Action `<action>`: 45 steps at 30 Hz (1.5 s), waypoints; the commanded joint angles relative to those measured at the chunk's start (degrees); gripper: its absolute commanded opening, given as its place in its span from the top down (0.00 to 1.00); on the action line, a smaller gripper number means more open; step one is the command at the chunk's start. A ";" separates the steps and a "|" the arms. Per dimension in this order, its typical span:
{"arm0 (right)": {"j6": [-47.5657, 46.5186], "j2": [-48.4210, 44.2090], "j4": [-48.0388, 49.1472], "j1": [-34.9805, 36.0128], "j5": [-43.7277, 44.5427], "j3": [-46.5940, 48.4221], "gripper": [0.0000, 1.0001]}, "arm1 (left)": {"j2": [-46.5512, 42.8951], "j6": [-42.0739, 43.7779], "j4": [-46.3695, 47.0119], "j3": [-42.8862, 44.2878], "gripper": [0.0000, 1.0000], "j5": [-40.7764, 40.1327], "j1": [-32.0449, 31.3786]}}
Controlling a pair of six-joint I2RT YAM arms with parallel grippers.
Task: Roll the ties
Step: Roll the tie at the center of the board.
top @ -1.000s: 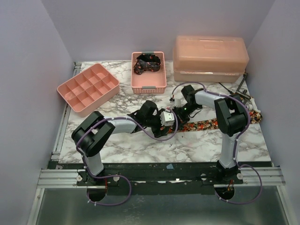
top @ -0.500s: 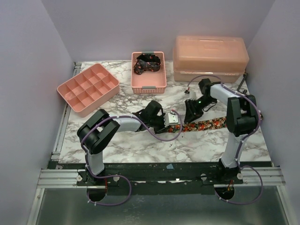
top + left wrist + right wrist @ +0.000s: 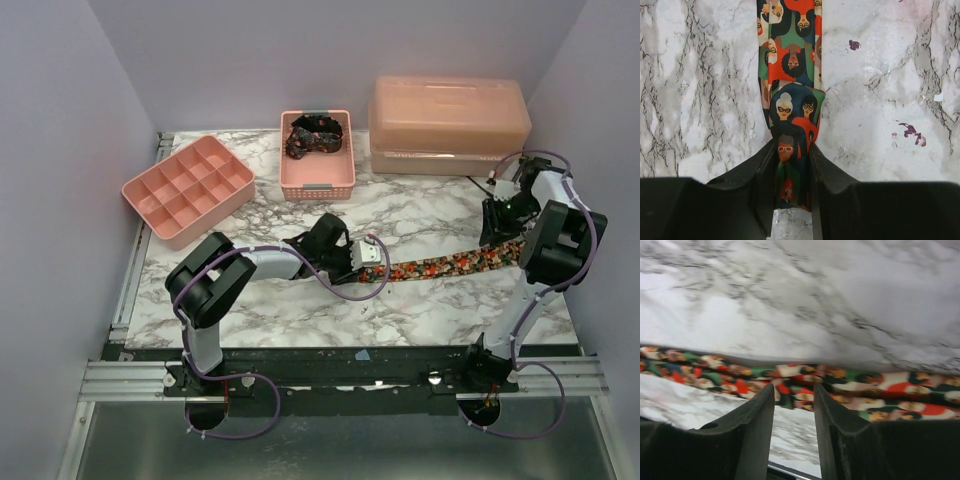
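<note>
A long tie (image 3: pixel 450 266) printed in red, orange and green lies stretched across the marble table (image 3: pixel 300 310). Its folded left end sits between the jaws of my left gripper (image 3: pixel 368 264), which is shut on it. In the left wrist view the tie (image 3: pixel 792 75) runs straight away from that gripper (image 3: pixel 792 170). My right gripper (image 3: pixel 497 228) hovers over the tie's right part, open. In the right wrist view the tie (image 3: pixel 865 385) crosses just beyond the right gripper (image 3: pixel 793 387), with part of it showing between the fingertips. A second, mostly black tie (image 3: pixel 314 134) lies bunched in the pink basket (image 3: pixel 317 185).
A pink compartment tray (image 3: pixel 187 187) sits at the back left. A pink lidded box (image 3: pixel 448 125) stands at the back right, behind the right arm. The tie's right end lies near the table's right edge (image 3: pixel 560 280).
The right arm has swung from the table's middle to the tie's right part and its jaws have opened. The left gripper has closed on the tie's left end. The tie now lies straighter.
</note>
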 commanded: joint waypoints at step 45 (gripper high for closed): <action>9.65 -5.83 -1.26 17.06 -33.94 -6.16 0.56 | 4.09 -0.24 -11.72 2.13 0.68 0.83 -0.26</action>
